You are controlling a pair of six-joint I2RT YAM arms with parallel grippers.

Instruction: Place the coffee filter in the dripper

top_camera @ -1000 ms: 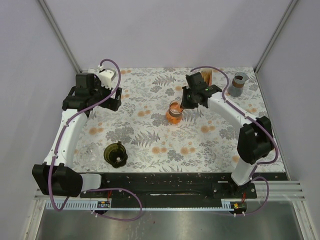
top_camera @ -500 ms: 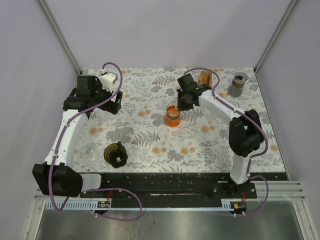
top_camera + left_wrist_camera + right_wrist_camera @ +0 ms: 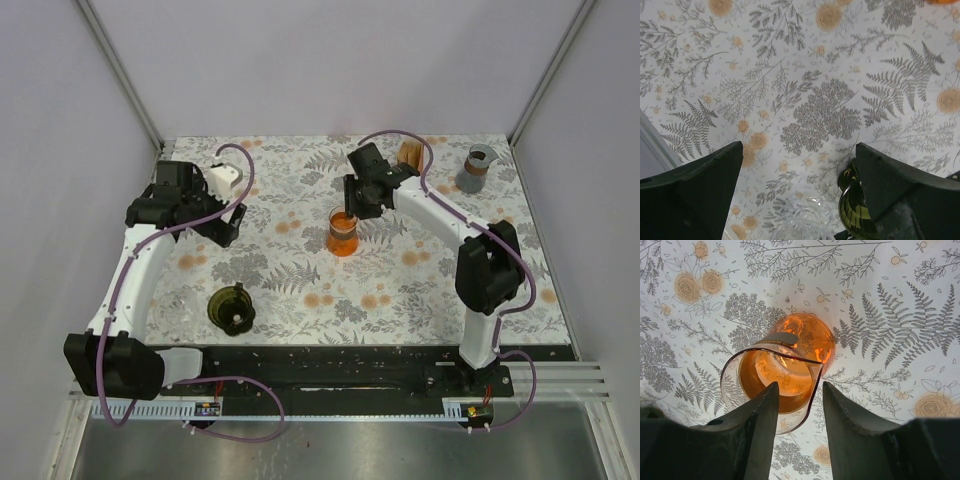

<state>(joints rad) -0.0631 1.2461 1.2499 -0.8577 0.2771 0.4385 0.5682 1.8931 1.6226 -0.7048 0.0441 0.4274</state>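
Observation:
The dark olive dripper stands near the front left; its ribbed rim shows in the left wrist view. A brown stack that looks like the coffee filters stands at the back, right of centre. My left gripper is open and empty above bare cloth, behind the dripper. My right gripper is partly open over an orange glass beaker. Its fingers straddle the beaker's near wall, one finger over the inside, with a gap left between them.
A clear glass piece lies left of the dripper. A grey cup with a brown band stands at the back right. The table wears a fern-and-flower cloth, with walls on three sides.
My right gripper moved left over the orange beaker, which shifted slightly left and nearer. My left gripper swung a little right and toward the front.

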